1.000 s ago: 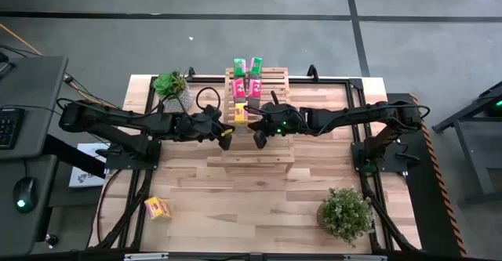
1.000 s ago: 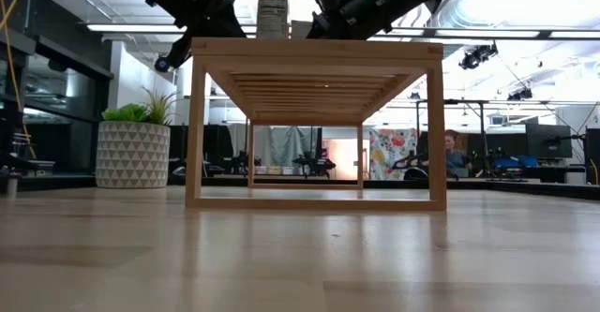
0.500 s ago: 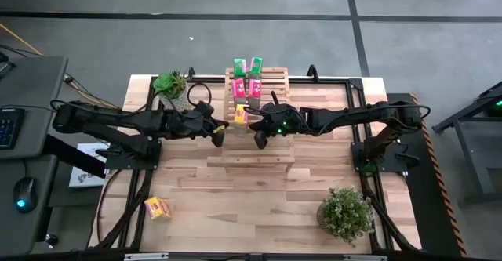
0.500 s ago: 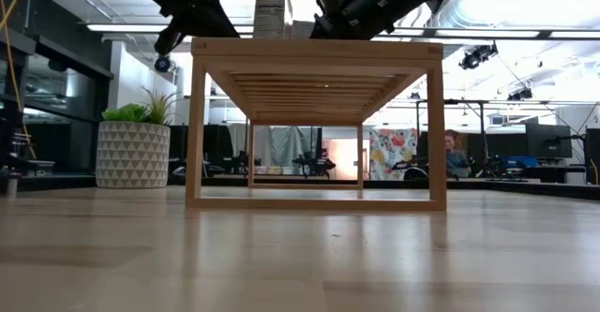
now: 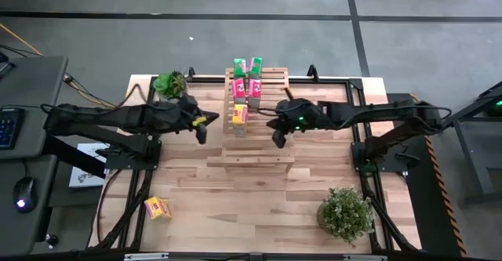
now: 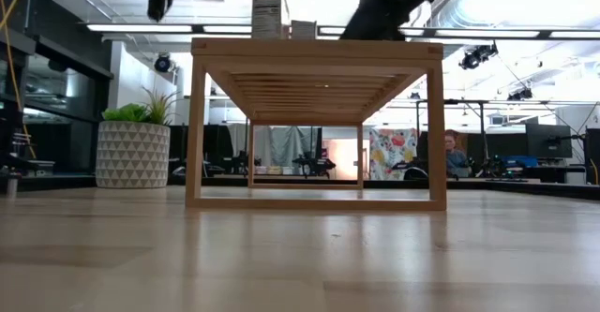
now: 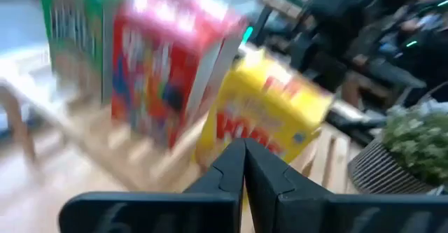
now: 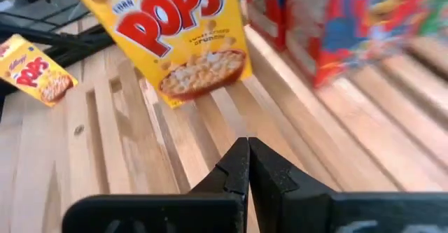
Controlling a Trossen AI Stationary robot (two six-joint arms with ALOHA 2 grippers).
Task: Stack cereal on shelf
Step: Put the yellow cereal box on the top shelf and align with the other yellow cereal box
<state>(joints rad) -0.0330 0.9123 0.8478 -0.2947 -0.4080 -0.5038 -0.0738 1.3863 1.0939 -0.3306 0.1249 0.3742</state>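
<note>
The slatted wooden rack (image 5: pixel 255 128) stands mid-table. Five small boxes stand upright on it: two green (image 5: pixel 247 65), two pink-red (image 5: pixel 245 87) and one yellow (image 5: pixel 240 114), the yellow one nearest (image 8: pixel 175 30) (image 7: pixel 269 121) (image 6: pixel 272 10). The other yellow box (image 5: pixel 158 208) (image 8: pixel 35 68) lies flat on the table near its near-left corner. My left gripper (image 5: pixel 200 129) (image 7: pixel 243 149) is shut and hovers left of the rack. My right gripper (image 5: pixel 276 139) (image 8: pixel 247 145) is shut and hangs over the rack's slats, right of the yellow box. Neither touches a box.
A potted plant in a patterned pot (image 5: pixel 171 85) (image 6: pixel 134 148) stands at the far left, close to my left arm. A second bushy plant (image 5: pixel 345 212) sits near the near-right corner. Bare tabletop (image 5: pixel 235 190) lies between the rack and the near edge.
Both grippers have drawn back from the yellow box on the rack: the left one toward the table's left edge, the right one toward the right. The yellow box has stayed upright where it was.
</note>
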